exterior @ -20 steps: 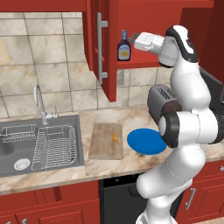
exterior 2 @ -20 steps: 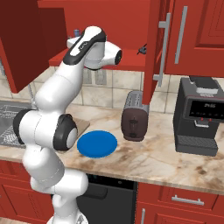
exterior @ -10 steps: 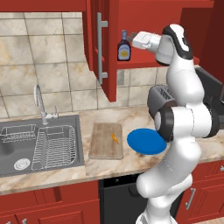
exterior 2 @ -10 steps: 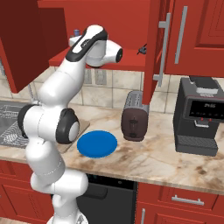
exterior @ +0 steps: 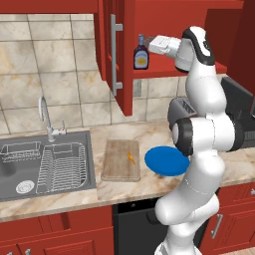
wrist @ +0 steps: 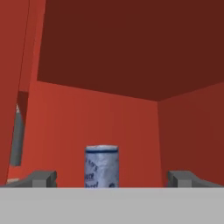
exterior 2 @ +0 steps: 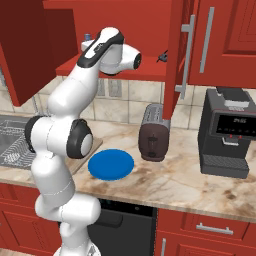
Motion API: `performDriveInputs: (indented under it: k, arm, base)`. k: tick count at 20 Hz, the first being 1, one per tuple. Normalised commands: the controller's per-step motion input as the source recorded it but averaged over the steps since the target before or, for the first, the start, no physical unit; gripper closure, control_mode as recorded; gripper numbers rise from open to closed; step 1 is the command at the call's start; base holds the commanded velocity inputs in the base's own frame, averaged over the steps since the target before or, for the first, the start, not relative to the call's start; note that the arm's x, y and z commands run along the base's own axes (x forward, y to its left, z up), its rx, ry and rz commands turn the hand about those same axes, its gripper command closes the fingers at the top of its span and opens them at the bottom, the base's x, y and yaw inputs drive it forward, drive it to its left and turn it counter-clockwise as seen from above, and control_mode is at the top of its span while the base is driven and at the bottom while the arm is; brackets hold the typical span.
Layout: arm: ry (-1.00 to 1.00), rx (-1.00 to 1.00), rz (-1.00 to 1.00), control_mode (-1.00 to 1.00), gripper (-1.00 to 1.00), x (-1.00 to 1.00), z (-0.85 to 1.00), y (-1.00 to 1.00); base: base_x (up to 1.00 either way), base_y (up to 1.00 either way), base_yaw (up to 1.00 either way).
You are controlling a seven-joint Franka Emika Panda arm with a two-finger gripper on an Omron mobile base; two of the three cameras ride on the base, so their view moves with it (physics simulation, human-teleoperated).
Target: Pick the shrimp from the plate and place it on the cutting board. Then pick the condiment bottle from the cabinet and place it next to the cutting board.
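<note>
From here I judge the first half of the job done: the tiny curved orange shrimp (exterior: 131, 158) lies on the rectangular light-brown wooden cutting board (exterior: 120, 160), far below my claw on the counter, and the flat round bright-blue plate (exterior: 167, 161) just beside the board looks bare.

What remains is the bottle. I have the white arm raised into the open glossy red wall cabinet (exterior: 121, 64), and my claw (wrist: 111, 178) points level at the small dark-brown condiment bottle with its dark blue cap (exterior: 141, 53), which stands upright on the inner shelf straight ahead of the fingers. In the hand view its cap (wrist: 101, 166) sits between the two grey fingertips (wrist: 40, 178), nearer the one on the left of that view, with clear gaps on both sides.

The jaws are spread fully wide and hold nothing. I cannot tell whether the tips have reached the bottle's neck or are short of it. Closing, lifting out and setting it down beside the board are all still to do.
</note>
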Motion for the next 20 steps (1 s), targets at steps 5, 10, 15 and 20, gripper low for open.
performDriveInputs:
  k: [5,10,15,20]
  arm:
    - [0.03,0.00,0.00,-1.00,-1.00,0.09,0.00,0.00]
    - [0.02,0.00,0.00,-1.00,-1.00,0.01,0.00,0.04]
    - [0.00,0.00,0.00,-1.00,-1.00,0.00,0.00,0.15]
    - [0.00,0.00,0.00,-1.00,-1.00,-0.04,0.00,0.21]
  base:
    - [0.00,0.00,0.00]
    - [0.00,0.00,0.00]
    - [0.00,0.00,0.00]
    - [0.00,0.00,0.00]
